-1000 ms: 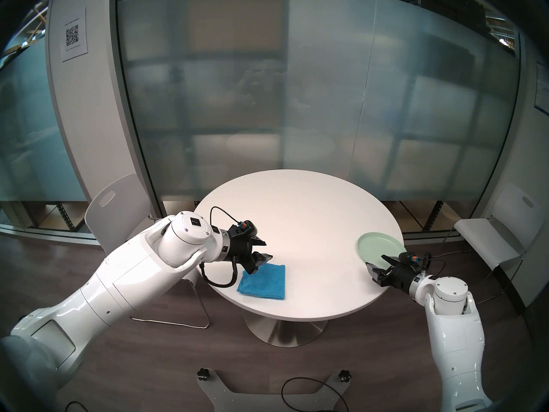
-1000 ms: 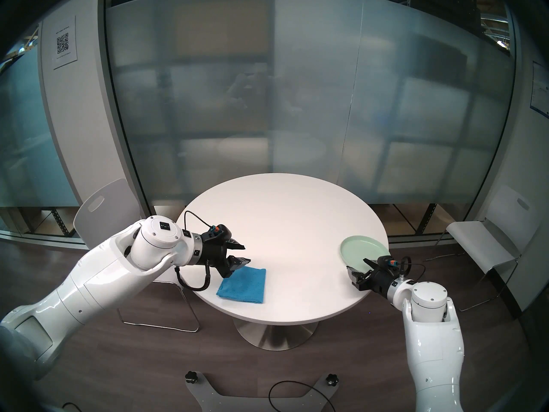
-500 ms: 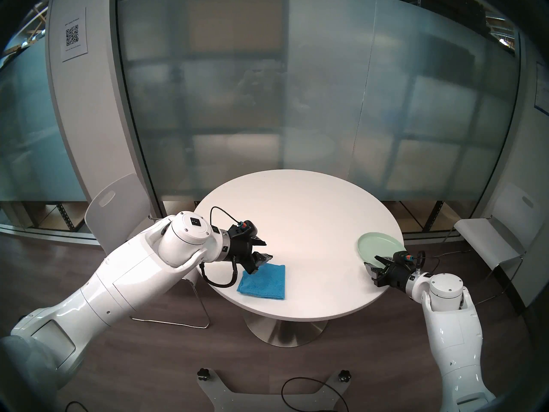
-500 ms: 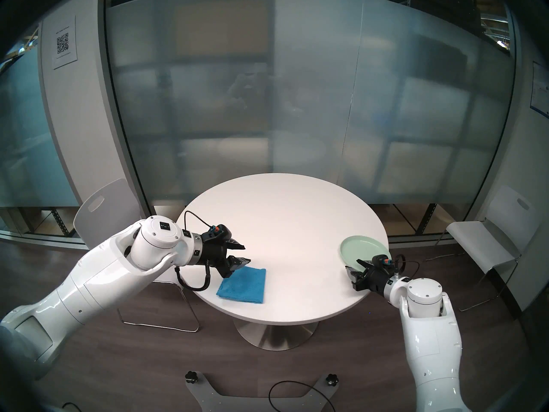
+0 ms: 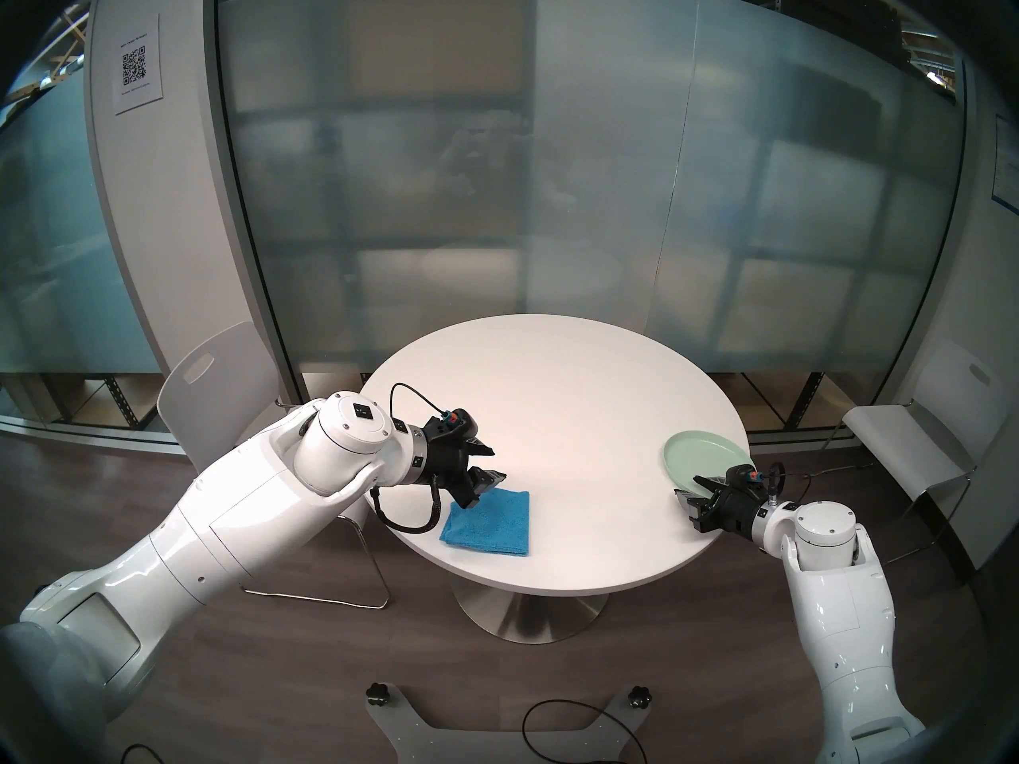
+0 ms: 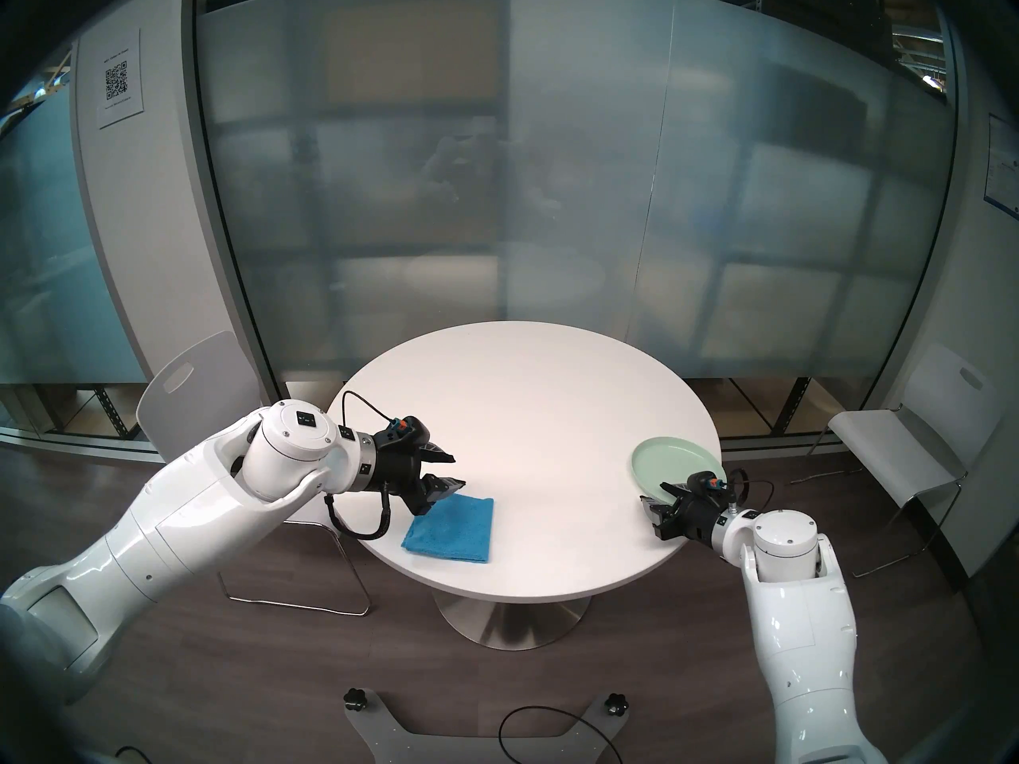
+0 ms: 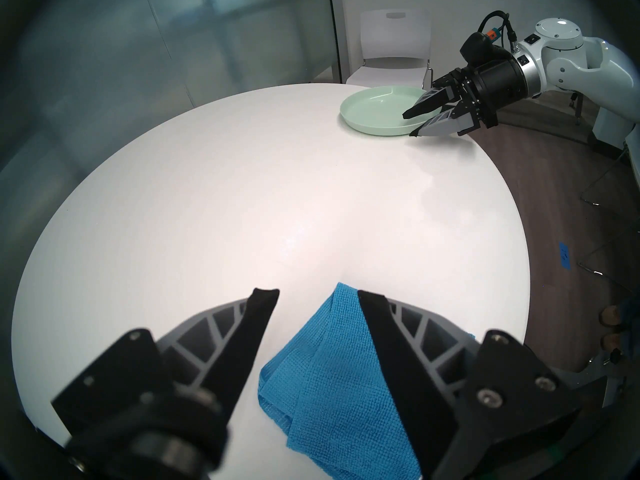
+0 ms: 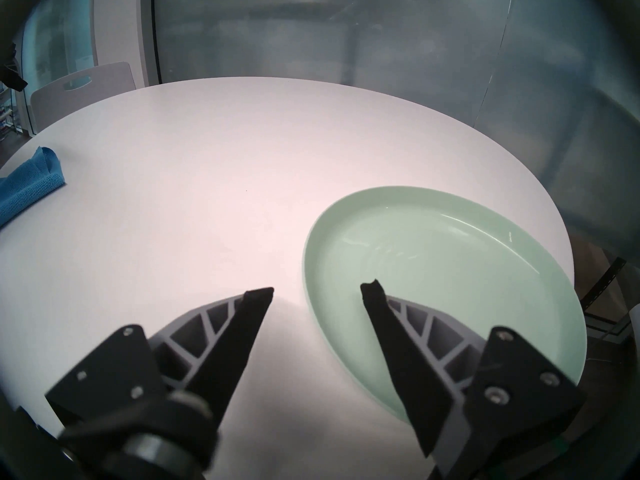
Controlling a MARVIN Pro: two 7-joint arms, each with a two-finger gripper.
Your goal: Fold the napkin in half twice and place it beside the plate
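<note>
Round white table [image 5: 557, 393] in a glass-walled room. Our napkin [image 5: 488, 522] lies folded near the left edge, well apart from the plate [image 5: 703, 454] on the right edge. Our left gripper [image 5: 488, 462] hangs over the napkin's corner, jaws apart, holding nothing. Our right gripper [image 8: 317, 292] straddles the plate's near rim, jaws apart too.

An office meeting room: frosted glass partition [image 5: 496, 195], round white table [image 5: 551, 415], white chairs [image 5: 209, 382], QR notice [image 5: 135, 65].
</note>
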